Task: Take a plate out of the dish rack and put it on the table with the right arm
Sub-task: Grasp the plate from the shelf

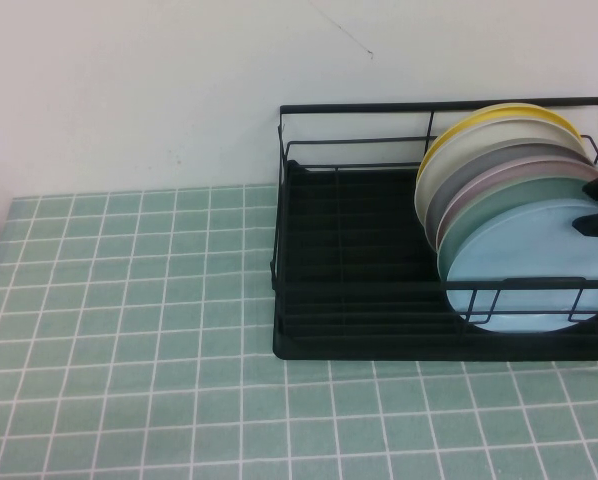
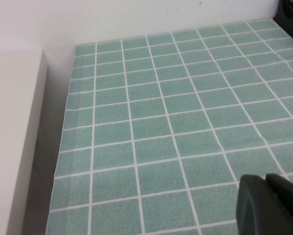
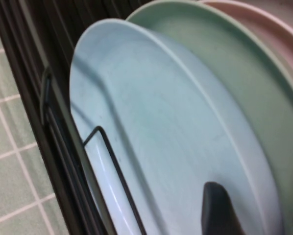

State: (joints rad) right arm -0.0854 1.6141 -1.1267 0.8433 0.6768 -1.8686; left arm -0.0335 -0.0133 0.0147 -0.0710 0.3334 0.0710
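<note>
The light blue plate (image 1: 524, 265) stands on edge at the front of a row of plates in the right end of the black wire dish rack (image 1: 349, 250). My right gripper (image 1: 597, 220) is at the plate's upper right rim. In the right wrist view the gripper (image 3: 258, 198) is open. One dark finger (image 3: 217, 213) lies in front of the blue plate's face (image 3: 151, 127). The other finger sits behind its rim, on the side of the mint green plate (image 3: 244, 68). My left gripper (image 2: 265, 182) is shut and empty, low over the tiled table (image 2: 176, 112).
Behind the blue plate stand mint green (image 1: 499, 205), pink (image 1: 499, 180), grey, white and yellow (image 1: 499, 115) plates. The rack's left half holds nothing. The green tiled table (image 1: 129, 330) stretches left and in front of the rack. A white wall rises behind.
</note>
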